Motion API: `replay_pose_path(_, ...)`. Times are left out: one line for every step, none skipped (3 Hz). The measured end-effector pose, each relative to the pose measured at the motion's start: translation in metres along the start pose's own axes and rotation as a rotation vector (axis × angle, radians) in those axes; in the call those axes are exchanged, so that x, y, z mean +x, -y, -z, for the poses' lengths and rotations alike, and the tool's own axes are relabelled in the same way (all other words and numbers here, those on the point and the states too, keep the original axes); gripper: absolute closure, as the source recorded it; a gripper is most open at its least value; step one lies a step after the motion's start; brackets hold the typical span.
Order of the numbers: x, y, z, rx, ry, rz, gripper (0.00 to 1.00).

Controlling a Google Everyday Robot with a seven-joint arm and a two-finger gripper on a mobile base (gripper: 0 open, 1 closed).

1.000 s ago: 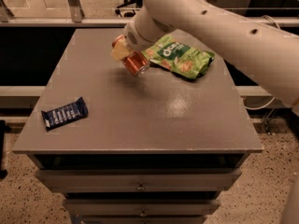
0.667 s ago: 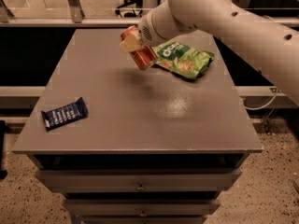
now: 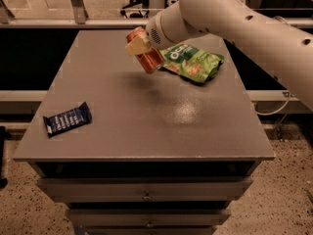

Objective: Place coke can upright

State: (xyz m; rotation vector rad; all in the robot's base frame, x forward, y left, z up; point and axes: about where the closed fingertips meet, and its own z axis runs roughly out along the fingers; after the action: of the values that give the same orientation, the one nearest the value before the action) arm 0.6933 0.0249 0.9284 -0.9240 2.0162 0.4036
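Observation:
The coke can (image 3: 148, 58) is a red-orange can held tilted in the air above the far middle of the grey table (image 3: 142, 116). My gripper (image 3: 138, 45) is shut on the coke can, its pale fingers (image 3: 136, 44) wrapped across the can's upper part. The big white arm reaches in from the upper right. The can's shadow falls on the table just below it.
A green snack bag (image 3: 193, 62) lies on the table right of the can, close beside it. A dark blue wrapped bar (image 3: 67, 119) lies near the table's left front edge. Drawers sit under the table top.
The gripper with the coke can has moved slightly right and upward, away from the table surface. The bag and the bar have not moved.

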Motion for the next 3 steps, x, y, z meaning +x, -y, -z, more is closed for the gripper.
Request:
replay_pose_path(0.005,-0.011,0.001,-0.031,0.061,0.006,1.00)
replay_pose_path(0.014,-0.026,0.018,-0.061,0.216,-0.016,1.00)
replay_pose_path(0.017,-0.033,0.042,-0.071,0.339,-0.048,1.00)
